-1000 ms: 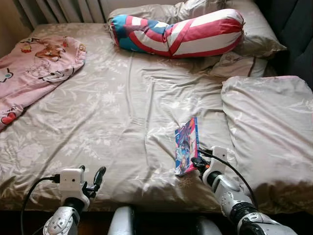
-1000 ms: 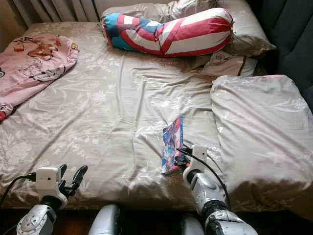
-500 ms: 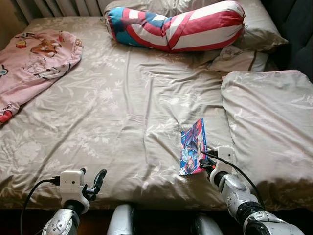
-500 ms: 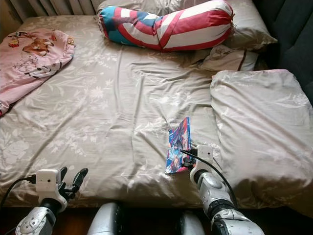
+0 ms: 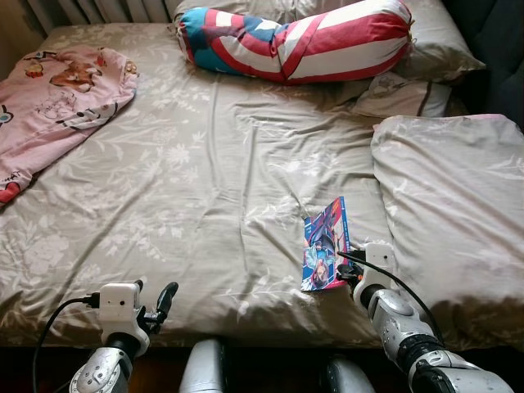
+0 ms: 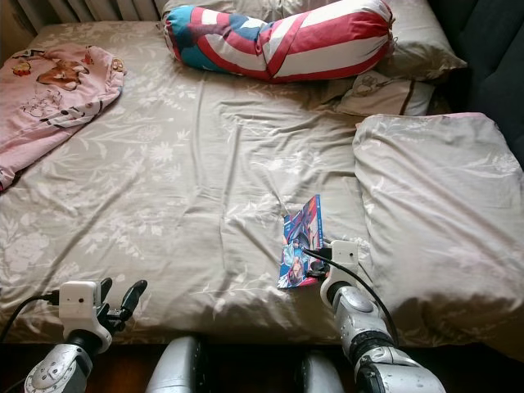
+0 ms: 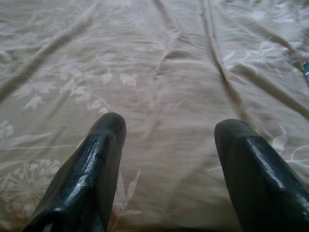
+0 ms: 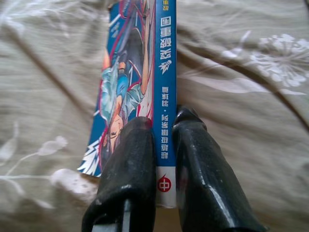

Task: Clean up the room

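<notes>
A thin comic book with a blue spine stands on edge on the beige floral bedsheet, near the bed's front right. My right gripper is shut on the book's spine end, one black finger on each cover. In the eye views that gripper sits at the book's near corner. My left gripper hovers open over the sheet at the bed's front left, with nothing between its fingers.
A pink cartoon blanket lies at the far left. A striped red, white and blue bolster rests against beige pillows at the head. A folded beige duvet covers the right side, close to the book.
The view has shifted slightly. The book, held by my right gripper, has moved a little to the right and closer to the duvet. My left gripper has stayed in place.
</notes>
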`<state>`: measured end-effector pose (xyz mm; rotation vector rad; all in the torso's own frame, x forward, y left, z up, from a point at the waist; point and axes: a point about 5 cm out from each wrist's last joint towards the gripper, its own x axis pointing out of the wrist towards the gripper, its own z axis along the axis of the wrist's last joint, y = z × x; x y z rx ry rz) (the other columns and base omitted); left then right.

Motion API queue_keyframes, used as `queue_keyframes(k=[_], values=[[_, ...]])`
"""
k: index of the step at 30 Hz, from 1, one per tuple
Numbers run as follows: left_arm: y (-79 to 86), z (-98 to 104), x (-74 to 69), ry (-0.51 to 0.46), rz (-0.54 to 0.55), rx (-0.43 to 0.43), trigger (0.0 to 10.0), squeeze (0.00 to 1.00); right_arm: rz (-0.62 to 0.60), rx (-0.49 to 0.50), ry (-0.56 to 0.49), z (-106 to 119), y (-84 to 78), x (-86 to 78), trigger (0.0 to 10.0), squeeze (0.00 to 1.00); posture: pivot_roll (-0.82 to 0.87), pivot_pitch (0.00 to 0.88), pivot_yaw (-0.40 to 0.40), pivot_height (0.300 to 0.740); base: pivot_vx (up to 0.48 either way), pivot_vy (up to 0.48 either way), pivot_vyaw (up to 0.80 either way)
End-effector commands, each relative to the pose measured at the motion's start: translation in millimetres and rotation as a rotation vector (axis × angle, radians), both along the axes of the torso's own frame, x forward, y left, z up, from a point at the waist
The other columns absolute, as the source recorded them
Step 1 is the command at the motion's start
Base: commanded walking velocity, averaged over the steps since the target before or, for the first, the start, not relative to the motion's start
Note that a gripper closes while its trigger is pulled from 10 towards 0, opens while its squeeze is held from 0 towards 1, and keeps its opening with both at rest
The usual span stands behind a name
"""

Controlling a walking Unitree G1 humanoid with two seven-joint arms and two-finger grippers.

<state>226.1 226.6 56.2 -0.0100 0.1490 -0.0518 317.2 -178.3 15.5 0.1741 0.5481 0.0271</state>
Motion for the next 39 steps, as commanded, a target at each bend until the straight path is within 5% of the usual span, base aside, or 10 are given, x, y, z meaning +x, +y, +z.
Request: queue_keyframes(k=[1, 2, 11, 12, 13, 20, 21, 27, 32, 39], values=[[1.5, -5.4, -5.5, 0.036, 0.003, 0.007, 10.0, 0.00, -0.022, -0.010, -0.019, 4.2, -4.4, 3.2, 10.0, 0.36, 0.06, 0.231, 0.033, 0.646, 0.000, 0.000, 0.00], [1.4, -5.5, -5.5, 0.036, 0.002, 0.007, 10.0, 0.00, -0.028, -0.009, -0.021, 5.0, -5.6, 3.8, 10.0, 0.69, 0.06, 0.231, 0.033, 0.646, 0.000, 0.000, 0.00], [0.2, -5.8, -5.7, 0.042, 0.001, 0.004, 10.0, 0.00, -0.046, -0.043, -0.020, 5.4, -8.8, 3.8, 10.0, 0.69, 0.06, 0.231, 0.033, 0.646, 0.000, 0.000, 0.00], [-0.1, -5.9, -5.6, 0.042, 0.001, 0.004, 10.0, 0.00, -0.042, -0.044, -0.019, 5.0, -8.5, 3.5, 10.0, 0.72, 0.06, 0.231, 0.033, 0.646, 0.000, 0.000, 0.00], [-0.3, -5.9, -5.7, 0.042, 0.001, 0.003, 10.0, 0.00, -0.039, -0.053, -0.018, 4.7, -8.5, 3.3, 10.0, 0.88, 0.06, 0.231, 0.033, 0.646, 0.000, 0.000, 0.00], [-1.6, -6.3, -3.4, 0.041, -0.001, 0.000, 10.0, 0.00, -0.041, -0.093, -0.039, 7.5, -9.8, 5.2, 10.0, 0.72, 0.06, 0.224, 0.032, 0.646, 0.000, 0.000, 0.00], [-2.5, -6.3, -2.1, 0.039, -0.003, -0.002, 10.0, 0.00, -0.054, -0.105, -0.055, 9.4, -11.2, 6.3, 10.0, 0.00, 0.05, 0.219, 0.031, 0.646, 0.000, 0.000, 0.00], [-5.2, -10.3, 5.6, 0.044, -0.005, -0.011, 10.0, 0.00, -0.061, -0.063, -0.120, 13.2, -8.8, 7.6, 10.0, 0.00, 0.04, 0.187, 0.022, 0.646, 0.000, 0.000, 0.00], [-8.3, -23.4, 18.2, 0.082, 0.000, -0.027, 10.0, 0.00, -0.011, -0.045, -0.116, -6.0, 0.4, -11.7, 10.0, 0.00, 0.01, 0.144, 0.013, 0.661, 0.000, 0.000, 0.00], [-11.8, -41.7, 27.6, 0.157, 0.008, -0.036, 10.0, 0.00, -0.055, -0.041, -0.041, -31.5, -6.6, -40.0, 10.0, 0.00, -0.01, 0.096, 0.006, 0.701, 0.000, 0.000, 0.00]])
